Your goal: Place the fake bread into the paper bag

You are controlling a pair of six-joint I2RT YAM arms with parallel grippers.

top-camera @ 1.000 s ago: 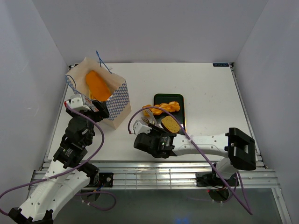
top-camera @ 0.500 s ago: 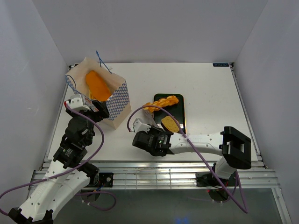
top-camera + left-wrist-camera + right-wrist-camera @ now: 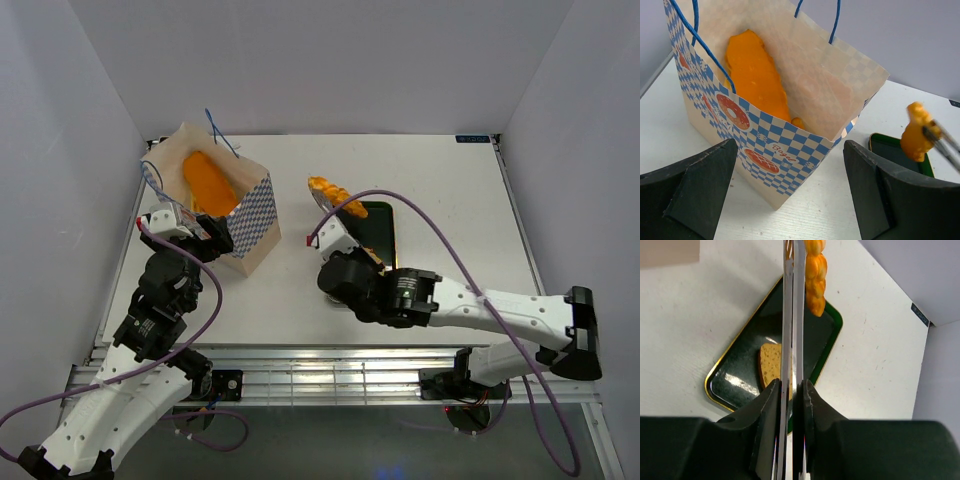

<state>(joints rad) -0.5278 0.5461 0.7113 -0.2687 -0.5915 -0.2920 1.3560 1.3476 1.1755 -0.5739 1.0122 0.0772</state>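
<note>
1. Jaws of the left gripper (image 3: 790,144) stand wide apart, grasping nothing, just short of the paper bag (image 3: 255,215), which stands upright and unheld.
2. A long loaf (image 3: 757,75) already lies inside the bag.
3. The braided twist (image 3: 328,192) hangs raised between bag and black tray (image 3: 735,380), pinched in the silver tongs (image 3: 792,330).
4. The right gripper (image 3: 790,400) is clenched on the tongs.
5. A round slice (image 3: 770,365) lies on the tray.
6. Risk: the narrow tong hold may let the twist pivot or slip. A low approach could snag the string handles (image 3: 222,135) or the rim and tip the unsupported bag.
</note>
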